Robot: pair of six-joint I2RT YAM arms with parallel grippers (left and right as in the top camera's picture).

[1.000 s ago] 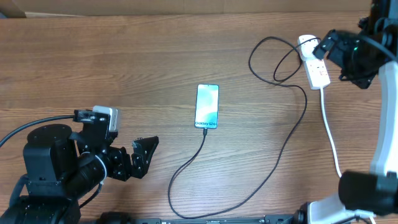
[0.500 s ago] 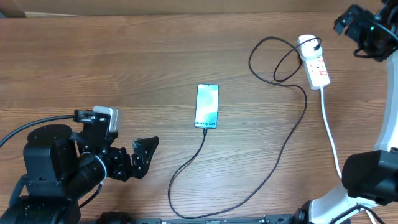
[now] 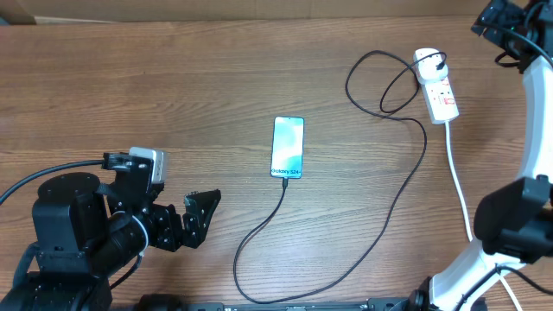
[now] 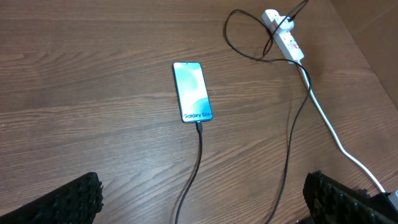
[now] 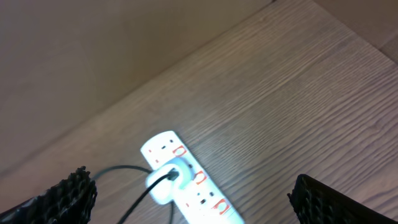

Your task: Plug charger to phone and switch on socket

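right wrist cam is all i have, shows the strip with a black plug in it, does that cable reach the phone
observer: yes, the charger runs in a long loop across the table to the phone, and its tip looks plugged into the end nearest the arms.
operator: screen on
observer: lit, light blue, with small text at the cable end.
operator: where's the left arm
observer: the left gripper is open and empty, well apart from the phone, on its left.

Teal phone (image 3: 288, 148); black charger (image 4: 199, 134); white socket (image 3: 441, 97)
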